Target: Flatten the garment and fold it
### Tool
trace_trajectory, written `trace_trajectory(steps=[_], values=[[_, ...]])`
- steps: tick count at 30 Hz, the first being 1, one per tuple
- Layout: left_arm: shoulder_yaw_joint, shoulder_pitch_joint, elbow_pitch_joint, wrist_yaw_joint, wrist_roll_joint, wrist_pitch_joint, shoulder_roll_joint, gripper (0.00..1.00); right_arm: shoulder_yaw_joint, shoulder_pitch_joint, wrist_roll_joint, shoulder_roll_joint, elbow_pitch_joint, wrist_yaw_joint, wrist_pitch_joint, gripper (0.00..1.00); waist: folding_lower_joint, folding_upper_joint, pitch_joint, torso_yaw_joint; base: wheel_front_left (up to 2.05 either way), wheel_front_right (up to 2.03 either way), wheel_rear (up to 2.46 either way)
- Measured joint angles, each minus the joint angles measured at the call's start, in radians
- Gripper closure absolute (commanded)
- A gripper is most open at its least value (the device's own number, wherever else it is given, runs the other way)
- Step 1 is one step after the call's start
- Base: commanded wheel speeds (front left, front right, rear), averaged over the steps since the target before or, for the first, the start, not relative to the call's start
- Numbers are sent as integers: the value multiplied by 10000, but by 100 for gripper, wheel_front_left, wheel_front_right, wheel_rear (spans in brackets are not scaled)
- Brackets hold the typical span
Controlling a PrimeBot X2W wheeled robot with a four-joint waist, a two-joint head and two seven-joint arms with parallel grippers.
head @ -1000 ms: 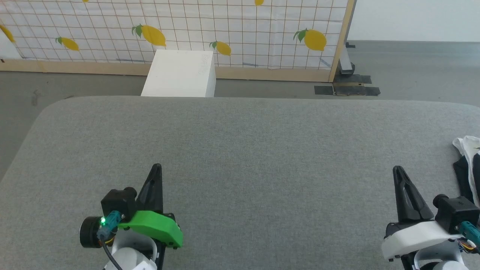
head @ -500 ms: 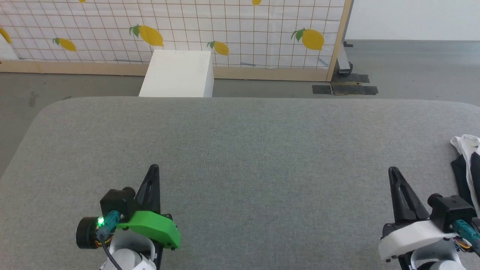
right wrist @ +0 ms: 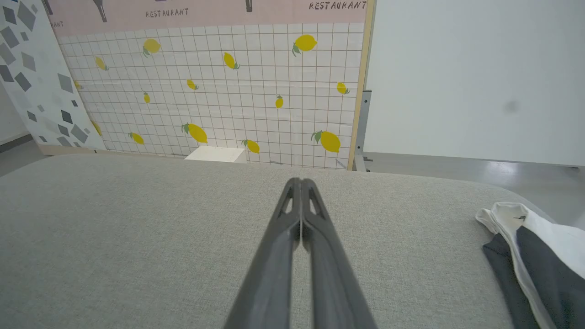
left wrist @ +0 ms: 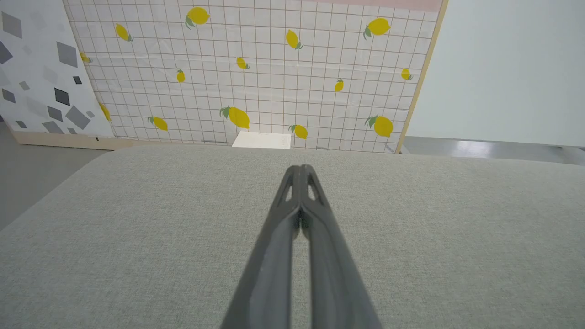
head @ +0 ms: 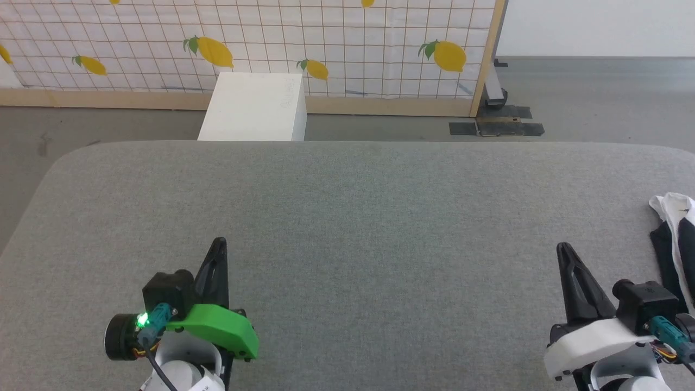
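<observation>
There is one garment [head: 673, 244], and it lies bunched at the far right edge of the head view, about halfway down, on the grey table [head: 347, 217]. It is cut by the frame edge. What shows is a white fold on top and black cloth beside and under it. In the right wrist view the garment sits at the lower right, white with dark panels, well apart from that arm's fingers.

Two grippers show in the head view. The left gripper [head: 218, 244] is at the lower left, under a green cover, and points up the frame. In its own wrist view the two fingers are pressed together at the tips with nothing between them. The right gripper [head: 562, 248] is at the lower right, under a white cover, just left of the garment and not touching it. Its two fingers also meet at the tips in the right wrist view and hold nothing. Both grippers are over bare table.

One white box [head: 252, 108] stands on the floor beyond the table's far edge, in the upper left centre. Behind it is one screen [head: 347, 32] with a grid pattern, showing four whole lemons in the head view and others cut off by the frame. Dark tape patches [head: 497, 128] lie on the floor by the screen's right post.
</observation>
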Motion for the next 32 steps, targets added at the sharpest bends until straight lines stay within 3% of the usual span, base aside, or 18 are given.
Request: trace_trajectory(steps=[32], values=[[215,342,-690,150,589,633,0,100,284,-144,-257,0,-15,0,380,100,0,0,31,-162,0,0,0]])
